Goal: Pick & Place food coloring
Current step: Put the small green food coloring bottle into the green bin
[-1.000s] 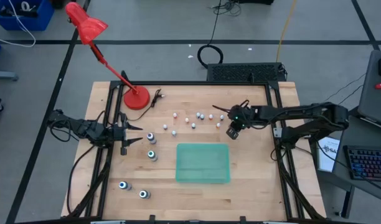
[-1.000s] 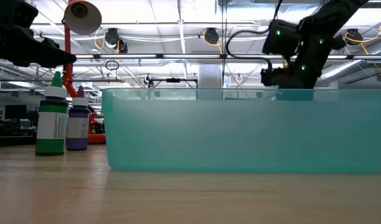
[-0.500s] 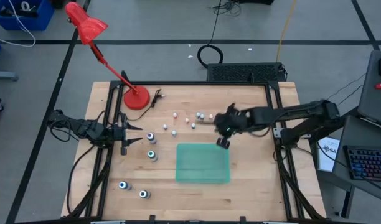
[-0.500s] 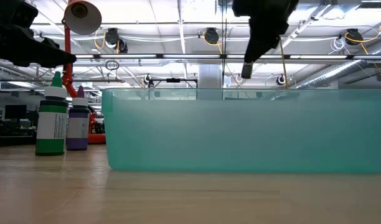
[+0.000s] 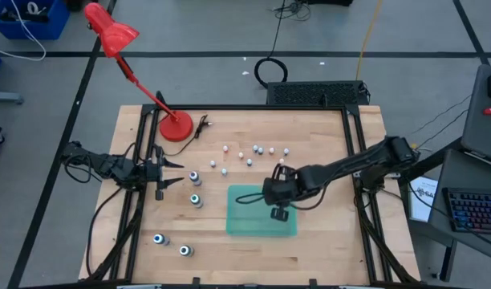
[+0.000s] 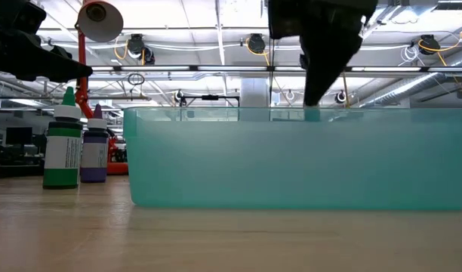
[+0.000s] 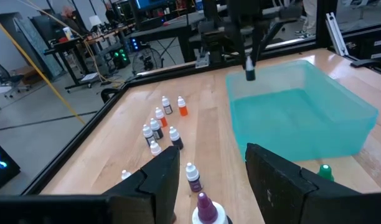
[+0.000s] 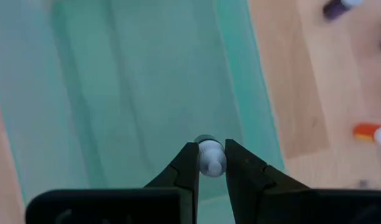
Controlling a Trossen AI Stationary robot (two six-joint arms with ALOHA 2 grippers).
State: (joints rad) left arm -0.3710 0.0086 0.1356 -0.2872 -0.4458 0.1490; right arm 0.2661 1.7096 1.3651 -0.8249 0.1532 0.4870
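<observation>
My right jaws [image 8: 209, 163] have swung from the bottle cluster to over the teal bin [image 5: 241, 221]. They pinch one small bottle [image 8: 210, 157] upright, ready for dropping inside.

Small bottles [image 5: 249, 155] near the table's far edge: their caps are white. Bottle [image 8: 210, 157] in the right claw [image 8: 210, 163]: only its top shows between the fingers, colour unclear. Low view: teal bin [image 6: 299, 159] hides everything behind it; right claw tip sinks behind the bin rim. Left claw [image 7: 209, 180] is cut off by the picture's left edge.
</observation>
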